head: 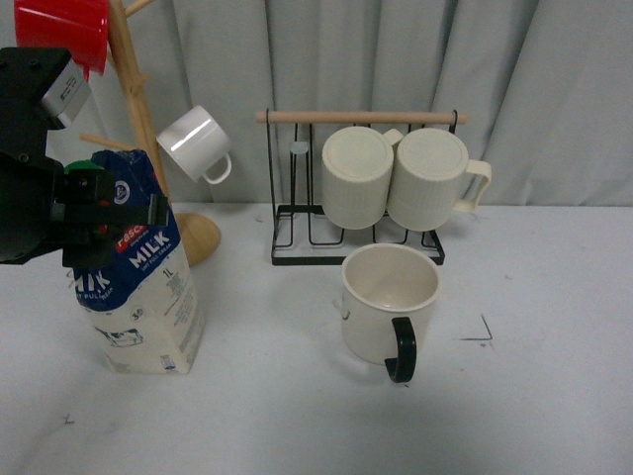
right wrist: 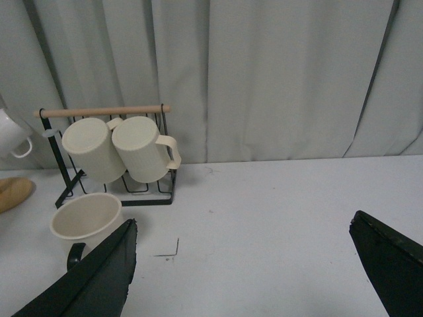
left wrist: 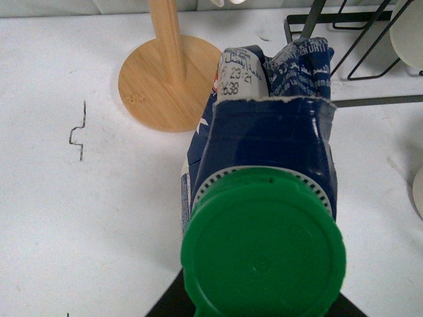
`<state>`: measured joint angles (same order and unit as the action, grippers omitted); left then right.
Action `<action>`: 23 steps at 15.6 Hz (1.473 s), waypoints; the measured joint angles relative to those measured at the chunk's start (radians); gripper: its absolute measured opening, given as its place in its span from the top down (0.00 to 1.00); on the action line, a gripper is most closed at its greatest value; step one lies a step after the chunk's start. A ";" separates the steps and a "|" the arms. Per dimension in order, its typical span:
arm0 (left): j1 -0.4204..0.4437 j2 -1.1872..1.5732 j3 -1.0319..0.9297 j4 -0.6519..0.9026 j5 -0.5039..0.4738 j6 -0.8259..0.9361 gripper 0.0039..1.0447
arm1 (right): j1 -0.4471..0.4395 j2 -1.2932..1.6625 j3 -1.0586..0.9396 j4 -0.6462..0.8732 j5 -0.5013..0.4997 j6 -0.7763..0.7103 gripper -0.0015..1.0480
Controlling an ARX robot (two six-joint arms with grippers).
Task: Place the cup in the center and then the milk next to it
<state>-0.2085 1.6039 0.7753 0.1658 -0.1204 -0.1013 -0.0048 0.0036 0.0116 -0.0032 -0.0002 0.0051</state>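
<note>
The cup (head: 391, 307), wide and cream with a black handle (head: 402, 351) facing the front, stands upright on the white table in front of the wire rack. It also shows in the right wrist view (right wrist: 86, 214). The milk (head: 138, 287), a blue-and-white carton with a green cap (left wrist: 264, 244), is at the left, well apart from the cup. My left gripper (head: 104, 213) is shut on the carton's top. The carton leans slightly; I cannot tell if its base touches the table. My right gripper (right wrist: 244, 264) is open and empty above bare table, right of the cup.
A wooden mug tree (head: 138, 109) with a red cup (head: 64, 30) and a small white mug (head: 195, 143) stands behind the milk. A black wire rack (head: 297, 213) holds two ribbed cream mugs (head: 358, 176) behind the cup. A grey curtain closes the back.
</note>
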 joint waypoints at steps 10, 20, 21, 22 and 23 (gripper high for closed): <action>-0.146 0.027 0.118 -0.090 -0.074 0.004 0.96 | 0.000 0.000 0.000 0.000 0.000 0.000 0.06; -0.264 0.119 0.192 -0.064 -0.120 -0.032 0.96 | 0.000 0.000 0.000 0.000 0.000 0.000 0.06; -0.270 0.124 0.200 -0.056 -0.123 -0.034 0.96 | 0.000 0.000 0.000 0.000 0.000 0.000 0.06; -0.276 0.129 0.208 -0.052 -0.124 -0.038 0.96 | 0.000 0.000 0.000 0.000 0.000 0.000 0.06; -0.283 0.133 0.211 -0.050 -0.124 -0.048 0.96 | 0.000 0.000 0.000 0.000 0.000 0.000 0.06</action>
<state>-0.4915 1.7367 0.9859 0.1154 -0.2440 -0.1497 -0.0048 0.0036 0.0116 -0.0032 -0.0002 0.0051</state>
